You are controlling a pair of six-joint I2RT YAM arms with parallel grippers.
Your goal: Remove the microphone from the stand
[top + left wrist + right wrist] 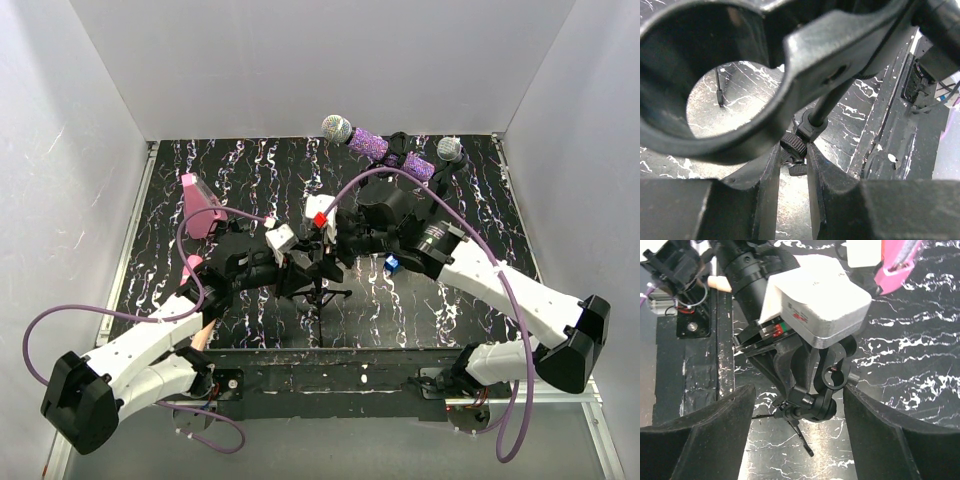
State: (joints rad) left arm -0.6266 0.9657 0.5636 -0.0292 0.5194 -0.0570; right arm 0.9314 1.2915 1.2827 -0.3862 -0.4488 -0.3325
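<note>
A small black tripod stand (320, 293) sits mid-table. My left gripper (300, 272) is shut on its knurled knob (793, 145). The stand's clip ring (805, 60) is empty in the left wrist view. My right gripper (797, 407) is open, its fingers (715, 437) on either side of the clip (832, 374) with space to spare. From above, the right gripper (325, 250) is next to the left one. A purple glitter microphone (362, 141) with a silver head lies at the back, well away from the stand.
A second silver-headed microphone (432, 162) with a black body lies beside the first at the back right, with a black piece across the purple one. A pink object (200, 208) rests at the back left and also shows in the right wrist view (897, 262). White walls enclose the marbled table (250, 170).
</note>
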